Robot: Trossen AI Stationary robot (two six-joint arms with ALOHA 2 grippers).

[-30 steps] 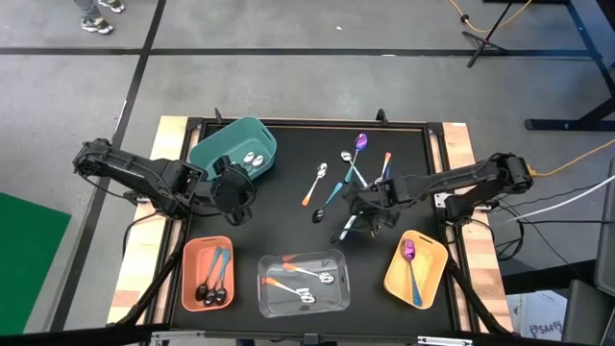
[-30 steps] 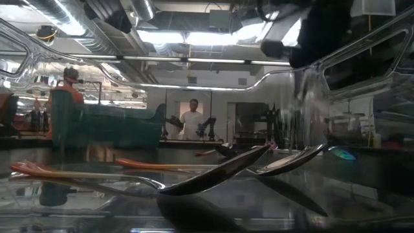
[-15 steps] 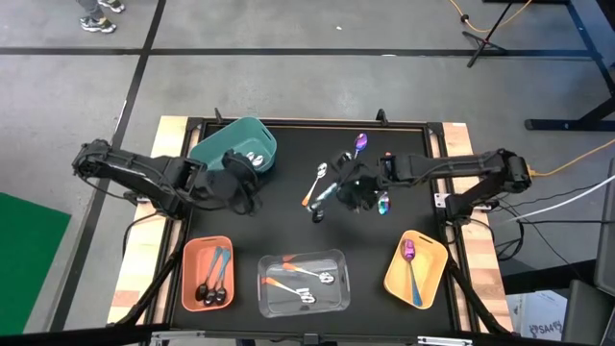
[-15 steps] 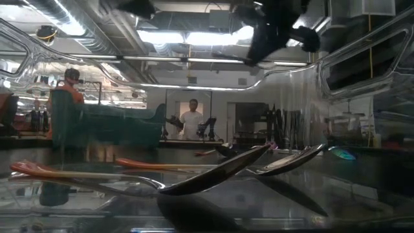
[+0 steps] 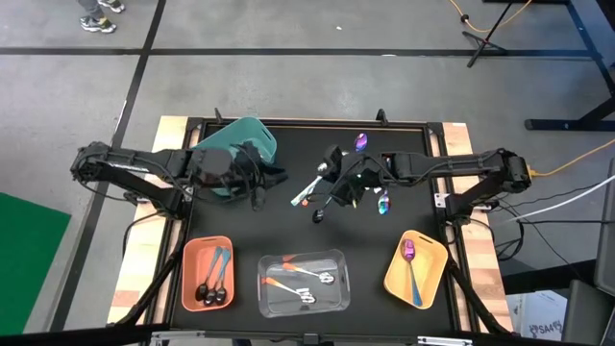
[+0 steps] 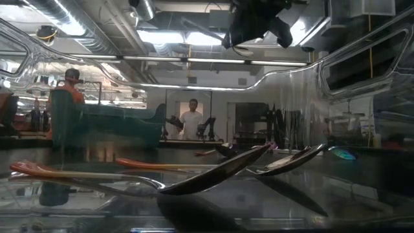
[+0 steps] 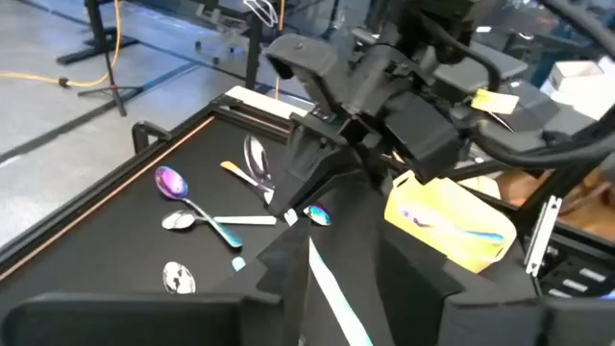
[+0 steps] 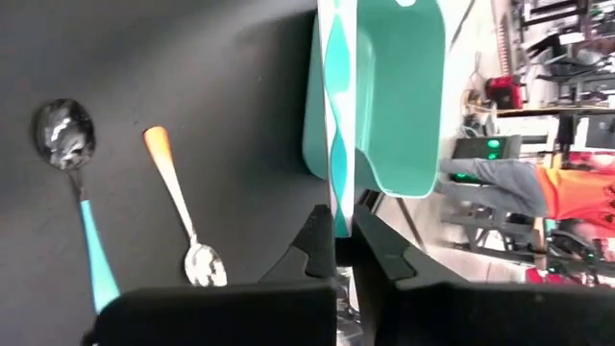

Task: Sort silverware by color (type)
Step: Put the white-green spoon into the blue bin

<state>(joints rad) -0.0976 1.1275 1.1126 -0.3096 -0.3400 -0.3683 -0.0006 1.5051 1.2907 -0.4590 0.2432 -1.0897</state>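
Note:
My right gripper (image 5: pixel 330 183) hangs above the middle of the black mat, shut on a teal-handled spoon (image 8: pixel 333 115). The spoon's bowl does not show. My left gripper (image 5: pixel 276 175) hangs beside the teal bin (image 5: pixel 252 135) and faces the right gripper (image 7: pixel 288 207). It is open, and the teal handle (image 7: pixel 322 288) is out ahead of its fingers. Loose silverware lies on the mat: a purple-bowled spoon (image 5: pixel 360 142), an orange-handled silver spoon (image 5: pixel 307 189) and a black-bowled spoon (image 5: pixel 317 214). My right gripper pinches the spoon's teal handle (image 8: pixel 338 219) between its two fingers. The fingers slant downward from the table's right side. The handle sticks out past the fingertips toward the left gripper, and the spoon is lifted clear of the mat.
Along the near edge stand a salmon bin (image 5: pixel 188 279) with black-bowled spoons, a clear bin (image 5: pixel 269 288) with orange-handled spoons and a yellow bin (image 5: pixel 428 274) with a purple-bowled spoon. Another spoon bowl (image 5: pixel 383 204) lies right of the grippers. A person (image 6: pixel 191 120) stands beyond the table.
My right gripper has risen from the spoons at the mat's far right and gone toward the left and far edges, tipping closer to level. It has carried the teal-handled spoon clear of the mat. My left gripper has risen, tipped up and moved right toward it.

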